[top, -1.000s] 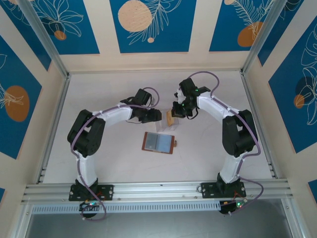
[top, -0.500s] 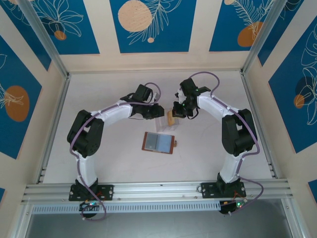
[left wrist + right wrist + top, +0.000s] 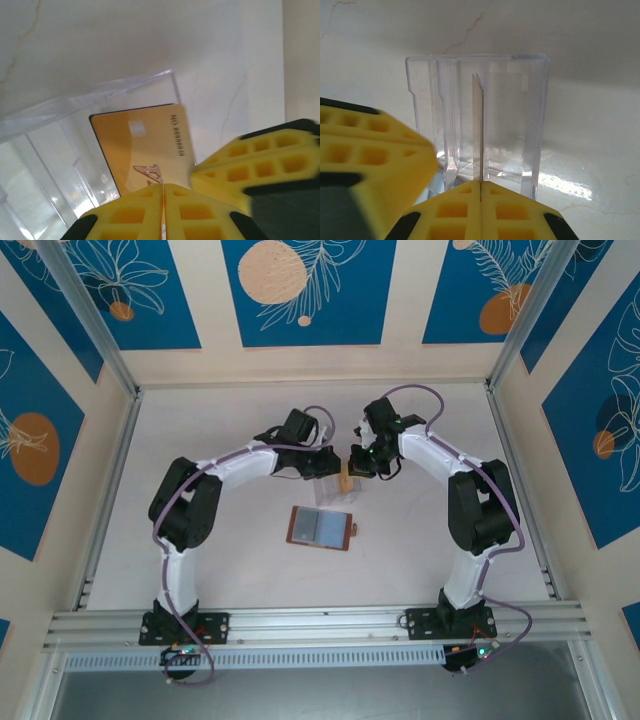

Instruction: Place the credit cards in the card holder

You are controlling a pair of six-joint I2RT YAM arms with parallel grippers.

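Left wrist view: the left claw [image 3: 163,189] is now pressed together on the lower edge of the tan credit card [image 3: 145,150], which stands just in front of the clear plastic box [image 3: 75,150] in the left half of the frame. A second ago this claw stood wide apart and further left in the top external view; since then its arm has swung toward the middle and the fingers have closed.

The right claw [image 3: 480,186] has not changed. It is shut on the same card, seen edge-on as a thin upright strip rising from the seam between its fingers, with the box behind it. From above, both claws meet just above the centre of the frame, with the card between them.

By my reading this is a hand-over at the point where both arms grip the card at once. It cannot travel until one side lets go.

The card holder [image 3: 320,528] lies open and flat on the surface [image 3: 230,570], a little below the meeting point and apart from both claws. No card can be made out in its pockets, so the insertion itself looks not yet begun.
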